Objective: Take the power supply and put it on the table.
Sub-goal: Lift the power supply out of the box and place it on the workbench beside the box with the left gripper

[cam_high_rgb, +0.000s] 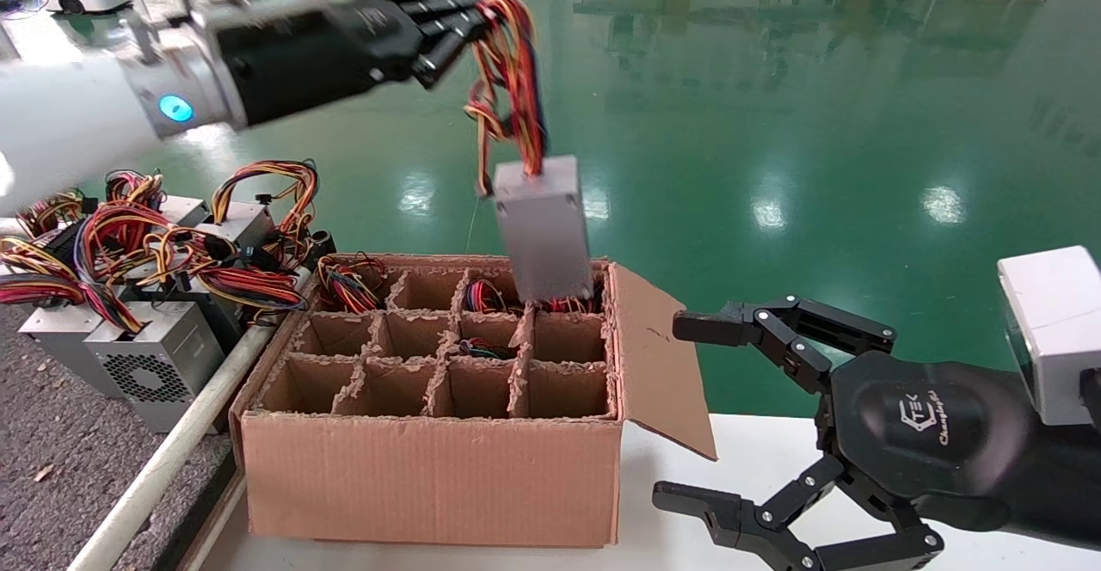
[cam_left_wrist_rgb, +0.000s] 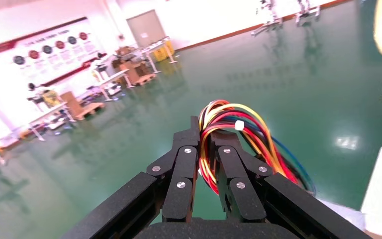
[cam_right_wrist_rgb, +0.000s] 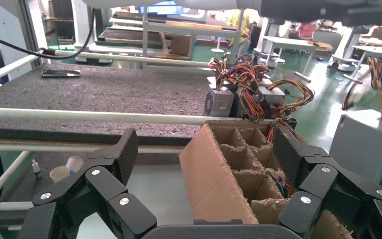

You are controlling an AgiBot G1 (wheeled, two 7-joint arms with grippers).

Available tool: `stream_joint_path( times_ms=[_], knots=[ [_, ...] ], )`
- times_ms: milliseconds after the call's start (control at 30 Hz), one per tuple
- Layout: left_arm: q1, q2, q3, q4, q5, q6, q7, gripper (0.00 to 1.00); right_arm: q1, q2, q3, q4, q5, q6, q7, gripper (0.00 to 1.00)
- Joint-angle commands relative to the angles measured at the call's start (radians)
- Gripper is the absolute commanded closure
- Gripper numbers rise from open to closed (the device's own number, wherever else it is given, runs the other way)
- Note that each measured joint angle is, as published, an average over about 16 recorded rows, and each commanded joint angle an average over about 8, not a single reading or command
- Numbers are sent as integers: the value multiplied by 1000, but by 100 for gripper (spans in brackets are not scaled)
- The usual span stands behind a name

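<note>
The power supply, a grey metal unit, hangs tilted from its looped red, yellow and orange wires. Its lower end is just above or inside the back right cell of the box; I cannot tell which. My left gripper is shut on the top of that wire loop, high over the box. In the left wrist view the wires pass between the gripper's closed fingers. The table lies to the left behind its white rail. My right gripper stands open beside the box, holding nothing; its wrist view shows the gripper facing the box, with the power supply beside it.
A cardboard box with divider cells sits on a white surface, its right flap hanging open. Smaller wire bundles fill some back cells. Several other power supplies crowd the table near the box. A phone lies farther along the table.
</note>
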Motion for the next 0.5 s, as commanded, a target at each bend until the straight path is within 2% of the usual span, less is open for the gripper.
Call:
stream_joint_path(
  times_ms=[33,233,500],
  knots=[
    [-25,-15,-1,6,0,-1,6,100,0,0,0,0,0,0,0,0],
    [-101,-62,-17,39,-21,-68,-1,100,0,0,0,0,0,0,0,0],
    [-188,-120,-16,76,-20,-229,14,100,0,0,0,0,0,0,0,0]
  ],
)
